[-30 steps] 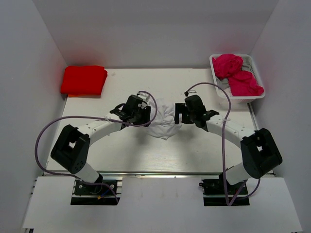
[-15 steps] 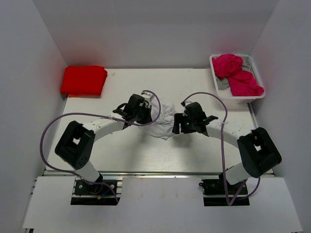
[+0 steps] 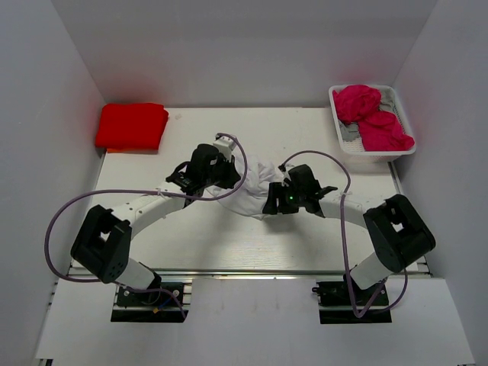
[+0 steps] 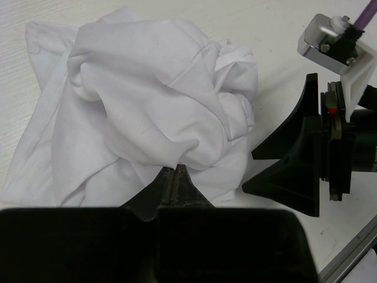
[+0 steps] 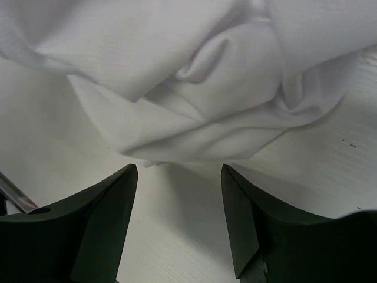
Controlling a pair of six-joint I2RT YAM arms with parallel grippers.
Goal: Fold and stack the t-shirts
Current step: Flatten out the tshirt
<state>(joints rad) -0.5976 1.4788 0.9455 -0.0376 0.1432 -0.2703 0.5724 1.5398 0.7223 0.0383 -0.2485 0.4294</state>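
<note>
A crumpled white t-shirt (image 3: 255, 189) lies mid-table between my two grippers. My left gripper (image 3: 231, 177) is at its left side; in the left wrist view its jaws (image 4: 175, 170) are shut, pinching a fold of the white t-shirt (image 4: 147, 106) whose creases run down to the tips. My right gripper (image 3: 271, 204) is at the shirt's near right edge. It stands open (image 5: 179, 172) over bare table, the white cloth (image 5: 194, 88) just beyond its fingertips. A folded red t-shirt (image 3: 131, 125) lies at the far left. Magenta t-shirts (image 3: 374, 118) fill the basket.
The white wire basket (image 3: 400, 99) stands at the far right corner. White walls close in the table on three sides. Purple cables loop over both arms. The right gripper's black body (image 4: 300, 153) shows close by in the left wrist view.
My left gripper has closed on the white shirt. The right gripper has swung left and nearer, down to the shirt's near edge, with its jaws somewhat narrower.
</note>
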